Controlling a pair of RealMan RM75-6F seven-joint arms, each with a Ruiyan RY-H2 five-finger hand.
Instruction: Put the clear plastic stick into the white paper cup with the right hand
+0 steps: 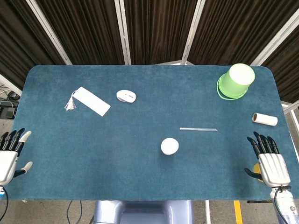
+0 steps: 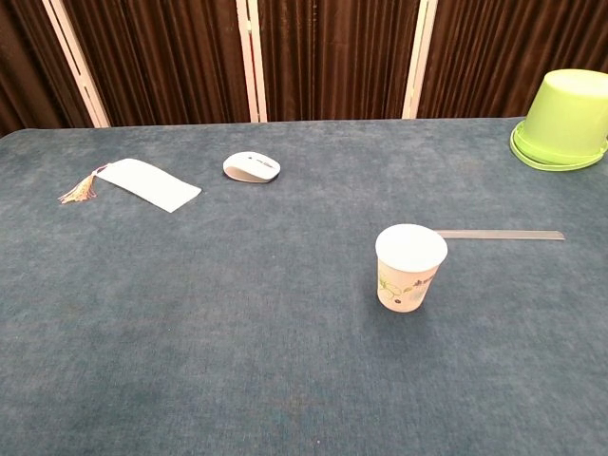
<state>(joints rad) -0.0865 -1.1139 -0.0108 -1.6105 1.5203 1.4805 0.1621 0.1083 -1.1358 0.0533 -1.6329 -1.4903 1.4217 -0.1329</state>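
The white paper cup (image 1: 169, 146) (image 2: 409, 267) stands upright near the table's middle. The clear plastic stick (image 1: 198, 129) (image 2: 501, 235) lies flat just behind and to the right of the cup. My right hand (image 1: 269, 161) hovers at the table's front right edge, fingers extended and apart, holding nothing, well right of the stick. My left hand (image 1: 10, 154) is at the front left edge, also with fingers apart and empty. Neither hand shows in the chest view.
An upturned green bucket (image 1: 236, 80) sits at the back right. A small cardboard roll (image 1: 265, 119) lies near the right edge. A white mouse (image 1: 126, 96) and a white bookmark with a tassel (image 1: 91, 101) lie at the back left on the blue table (image 1: 140, 163).
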